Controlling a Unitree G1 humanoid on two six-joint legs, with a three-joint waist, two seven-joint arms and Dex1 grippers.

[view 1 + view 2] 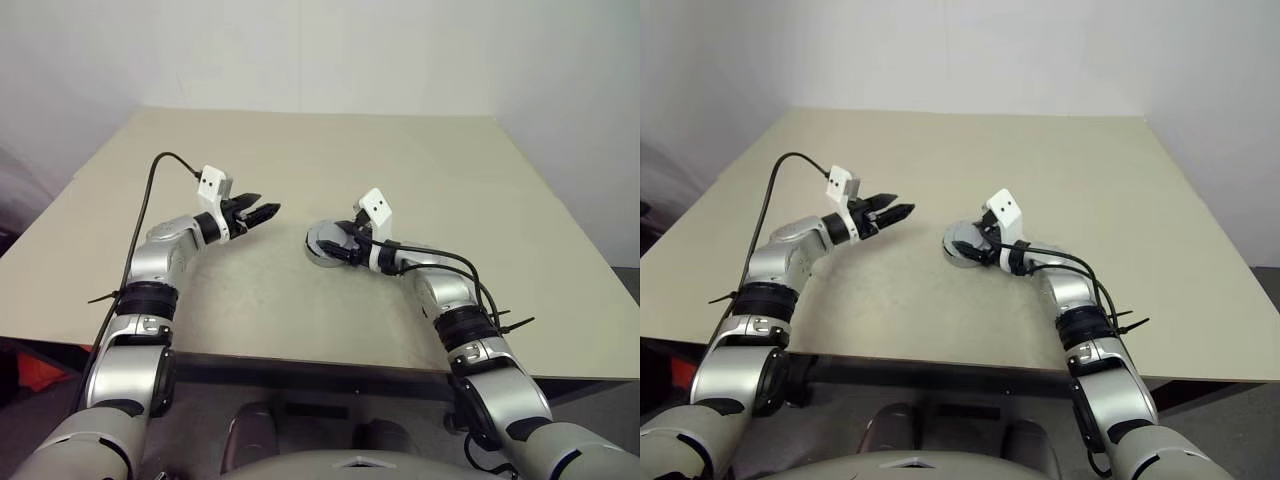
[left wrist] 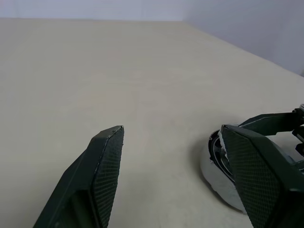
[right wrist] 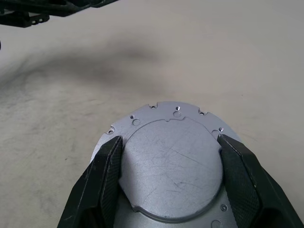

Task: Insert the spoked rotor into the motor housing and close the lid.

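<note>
Right end effector (image 3: 168,156) astride part-open lid (image 3: 171,161), table (image 1: 300,300) margin well away

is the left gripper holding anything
No, the left gripper hangs open above the bare table, with nothing between its fingers.

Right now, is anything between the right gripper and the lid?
Nothing visible. The right gripper sits directly over the lid, a finger at each side of its silvery face. The left gripper hangs apart, open.

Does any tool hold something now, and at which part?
Left tool: open, holds nothing. Right tool: its fingers straddle the part-open lid at opposite edges; a firm grip cannot be told.
</note>
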